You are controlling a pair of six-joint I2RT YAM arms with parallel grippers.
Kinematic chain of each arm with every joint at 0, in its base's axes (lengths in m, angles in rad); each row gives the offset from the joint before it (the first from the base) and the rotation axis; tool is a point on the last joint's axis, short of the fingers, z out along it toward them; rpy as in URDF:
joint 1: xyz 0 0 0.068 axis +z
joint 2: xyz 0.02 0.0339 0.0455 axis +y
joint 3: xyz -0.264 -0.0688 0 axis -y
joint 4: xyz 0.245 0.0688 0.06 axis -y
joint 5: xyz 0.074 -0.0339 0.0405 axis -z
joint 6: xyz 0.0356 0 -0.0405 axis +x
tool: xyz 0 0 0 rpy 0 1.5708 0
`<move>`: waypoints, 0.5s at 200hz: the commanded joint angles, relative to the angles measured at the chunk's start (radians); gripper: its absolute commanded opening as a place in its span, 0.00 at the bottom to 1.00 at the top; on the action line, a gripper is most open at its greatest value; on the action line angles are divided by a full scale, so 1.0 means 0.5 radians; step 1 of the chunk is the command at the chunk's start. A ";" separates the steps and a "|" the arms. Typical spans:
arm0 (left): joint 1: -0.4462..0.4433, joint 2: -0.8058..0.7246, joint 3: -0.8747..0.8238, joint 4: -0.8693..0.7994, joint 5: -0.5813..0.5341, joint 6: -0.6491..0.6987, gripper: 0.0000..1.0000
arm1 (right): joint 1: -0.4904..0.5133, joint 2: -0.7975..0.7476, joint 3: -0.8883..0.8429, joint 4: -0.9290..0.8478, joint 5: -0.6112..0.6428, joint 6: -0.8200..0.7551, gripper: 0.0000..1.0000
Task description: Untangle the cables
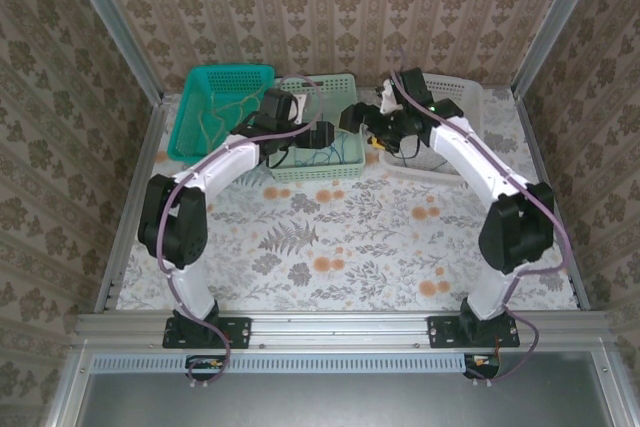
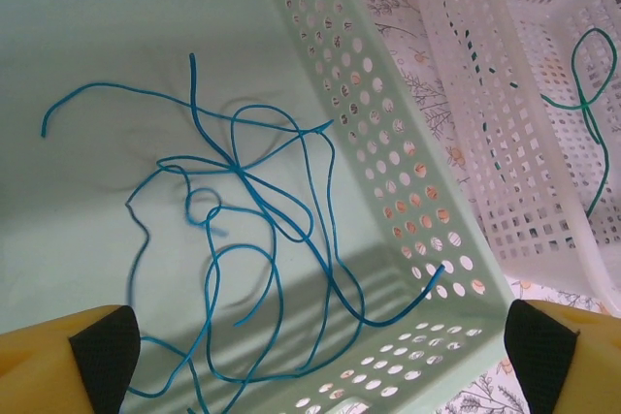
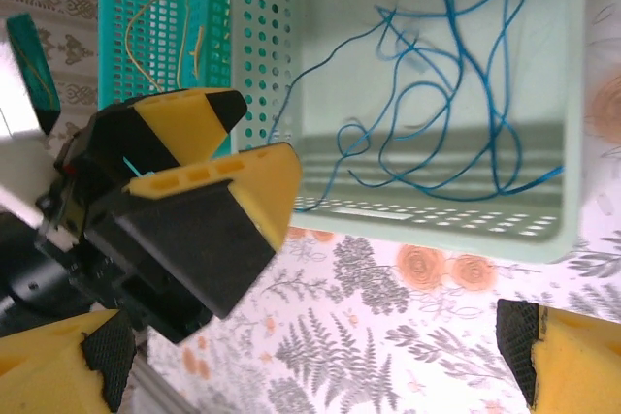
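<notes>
While loose in basket [image 2: 388, 172], blue cables [image 2: 238, 170]

Both arms same build: left arm [image 1: 215, 172], right arm [image 1: 480, 162]. White link shells, black joint housings, purple cable [image 1: 166, 252] run along each. Black base plates [image 1: 215, 332] on the aluminium rail [image 1: 340, 327]. At the end far from the rail, left gripper [image 2: 315, 361] fingers [image 2: 44, 366]: yellow wedges, black pads [image 2: 543, 356].

You're looking at blue cables [image 2: 238, 170] sitting in a pale mint basket [image 2: 388, 143], a green cable [image 2: 582, 110] in a white basket [image 2: 505, 162], a yellow cable [image 3: 155, 2] in a teal basket [image 3: 209, 55]. The tablecloth [image 1: 340, 247] is showing grey ferns and orange blooms on white.
</notes>
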 commanded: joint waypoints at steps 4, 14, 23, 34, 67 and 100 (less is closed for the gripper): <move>0.002 -0.216 -0.043 -0.103 -0.049 0.037 1.00 | -0.027 -0.242 -0.235 0.089 0.245 -0.282 1.00; 0.003 -0.289 -0.069 -0.134 -0.108 0.064 1.00 | -0.029 -0.345 -0.358 0.114 0.352 -0.392 1.00; 0.007 -0.372 -0.092 -0.184 -0.179 0.091 1.00 | -0.030 -0.445 -0.483 0.181 0.490 -0.492 1.00; 0.020 -0.478 -0.124 -0.278 -0.282 0.134 1.00 | -0.034 -0.587 -0.656 0.252 0.689 -0.603 1.00; 0.152 -0.866 -0.385 -0.424 -0.614 0.196 1.00 | -0.045 -1.087 -1.336 0.705 1.302 -1.025 1.00; 0.327 -1.275 -0.855 -0.320 -0.792 0.287 1.00 | -0.140 -1.427 -2.095 1.490 1.539 -1.305 1.00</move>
